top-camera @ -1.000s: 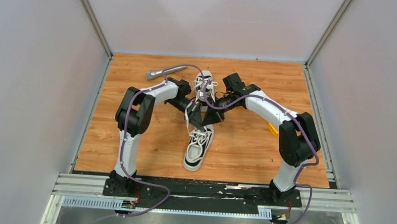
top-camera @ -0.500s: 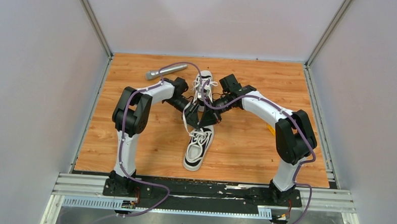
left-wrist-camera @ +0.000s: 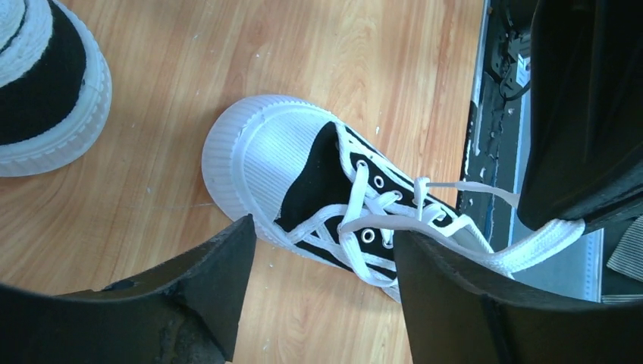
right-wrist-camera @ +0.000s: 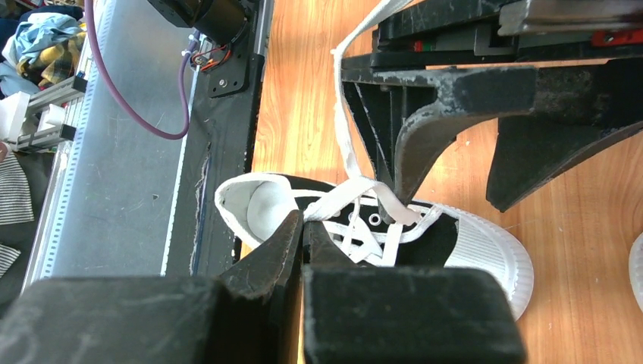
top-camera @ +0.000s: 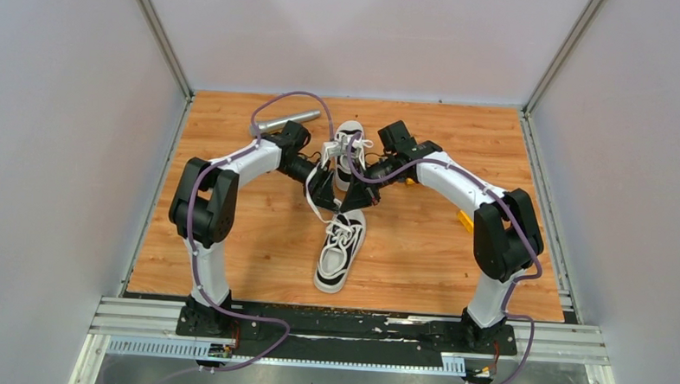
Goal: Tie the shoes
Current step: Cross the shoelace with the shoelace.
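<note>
Two black-and-white shoes lie on the wooden table, the far shoe (top-camera: 349, 147) behind the near shoe (top-camera: 341, 251). Both grippers meet between them. My left gripper (top-camera: 322, 189) (left-wrist-camera: 322, 231) stands open above the near shoe's toe (left-wrist-camera: 261, 155). A white lace (left-wrist-camera: 531, 246) lies draped over one of its fingers (left-wrist-camera: 485, 303) without being pinched. My right gripper (top-camera: 354, 195) (right-wrist-camera: 303, 216) is shut, and a lace (right-wrist-camera: 356, 191) of the near shoe (right-wrist-camera: 470, 246) comes out of its tips. Another lace strand (right-wrist-camera: 341, 114) runs up past the left gripper's fingers (right-wrist-camera: 455, 98).
A grey microphone-like rod (top-camera: 289, 118) lies at the back left beside the left arm's purple cable. A small yellow piece (top-camera: 466, 220) sits under the right arm. Grey walls enclose the table on three sides; a metal rail (top-camera: 348, 326) runs along the front.
My left gripper has opened and let its lace slip, and the left arm has swung out to the left. The right gripper stays shut and has barely moved.
</note>
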You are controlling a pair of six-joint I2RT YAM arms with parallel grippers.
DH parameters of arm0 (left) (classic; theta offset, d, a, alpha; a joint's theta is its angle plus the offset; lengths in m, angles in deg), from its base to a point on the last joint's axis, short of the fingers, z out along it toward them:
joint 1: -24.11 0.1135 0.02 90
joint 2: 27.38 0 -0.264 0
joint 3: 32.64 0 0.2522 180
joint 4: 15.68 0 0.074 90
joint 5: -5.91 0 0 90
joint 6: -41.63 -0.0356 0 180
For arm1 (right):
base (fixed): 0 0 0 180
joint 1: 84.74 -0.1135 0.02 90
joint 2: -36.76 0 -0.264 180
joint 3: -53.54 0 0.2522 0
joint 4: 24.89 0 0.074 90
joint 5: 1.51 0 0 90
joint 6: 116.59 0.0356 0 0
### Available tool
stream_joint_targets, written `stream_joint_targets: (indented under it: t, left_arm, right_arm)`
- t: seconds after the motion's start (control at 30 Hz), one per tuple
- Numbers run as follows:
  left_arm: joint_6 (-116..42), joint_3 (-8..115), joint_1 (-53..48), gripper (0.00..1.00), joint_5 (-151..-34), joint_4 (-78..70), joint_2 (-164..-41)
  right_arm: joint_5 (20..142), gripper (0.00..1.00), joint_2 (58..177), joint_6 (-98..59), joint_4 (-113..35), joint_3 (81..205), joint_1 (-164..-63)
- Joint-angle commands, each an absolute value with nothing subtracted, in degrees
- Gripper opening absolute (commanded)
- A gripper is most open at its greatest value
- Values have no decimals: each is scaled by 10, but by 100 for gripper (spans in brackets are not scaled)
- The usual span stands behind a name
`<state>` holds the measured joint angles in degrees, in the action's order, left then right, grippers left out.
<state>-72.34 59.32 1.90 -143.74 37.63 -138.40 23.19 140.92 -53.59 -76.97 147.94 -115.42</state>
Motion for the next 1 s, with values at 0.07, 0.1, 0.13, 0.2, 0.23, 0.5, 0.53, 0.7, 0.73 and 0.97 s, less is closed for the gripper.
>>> stream_joint_targets:
  t: [0.07,0.1,0.13,0.2,0.23,0.5,0.53,0.7,0.73,0.97]
  left_arm:
    - [-662,577,18,75,-1394,320,-1350]
    - [-654,571,18,75,-1379,316,-1345]
    - [-650,570,18,74,-1373,313,-1345]
    - [-643,566,18,73,-1365,309,-1343]
    - [-644,561,18,73,-1363,308,-1340]
    - [-641,555,18,69,-1368,289,-1344]
    - [-642,556,18,69,-1369,288,-1345]
    - [-645,559,18,67,-1372,295,-1348]
    - [-645,559,18,66,-1373,296,-1348]
    - [-646,560,18,65,-1381,304,-1346]
  right_arm:
    - [212,0,1407,-544,-768,1491,-1160]
    - [209,0,1409,-542,-768,1490,-1161]
    - [207,0,1411,-538,-768,1490,-1161]
    - [198,0,1411,-533,-768,1491,-1162]
    - [191,0,1411,-528,-768,1492,-1163]
    - [185,0,1424,-522,-767,1481,-1170]
    - [189,0,1426,-527,-767,1478,-1171]
    - [220,0,1429,-549,-763,1474,-1181]
    - [232,0,1428,-556,-761,1473,-1183]
    - [334,0,1397,-633,-752,1470,-1213]
